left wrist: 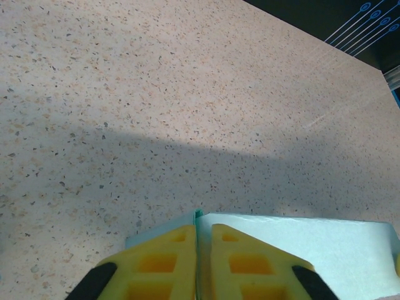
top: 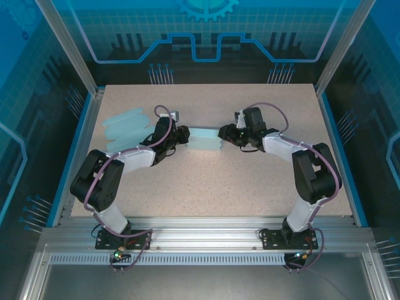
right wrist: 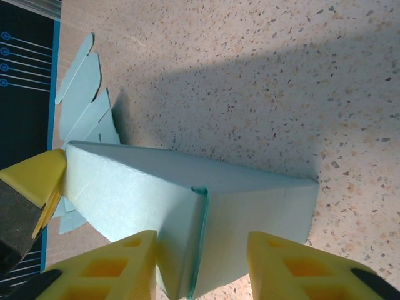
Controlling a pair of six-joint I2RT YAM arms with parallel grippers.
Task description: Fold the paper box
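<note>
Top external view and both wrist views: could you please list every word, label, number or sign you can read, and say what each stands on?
There is no readable text in any of the views.
The paper box is plain light blue, with no print.
The flat blanks beside it are also plain.
The back panel shows a gear emblem and circuit lines, but no letters or digits.

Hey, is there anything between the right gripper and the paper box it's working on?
Nothing visible stands between them. The paper box sits right between the parted jaws of the right gripper, and the left gripper pinches its other end.
</note>
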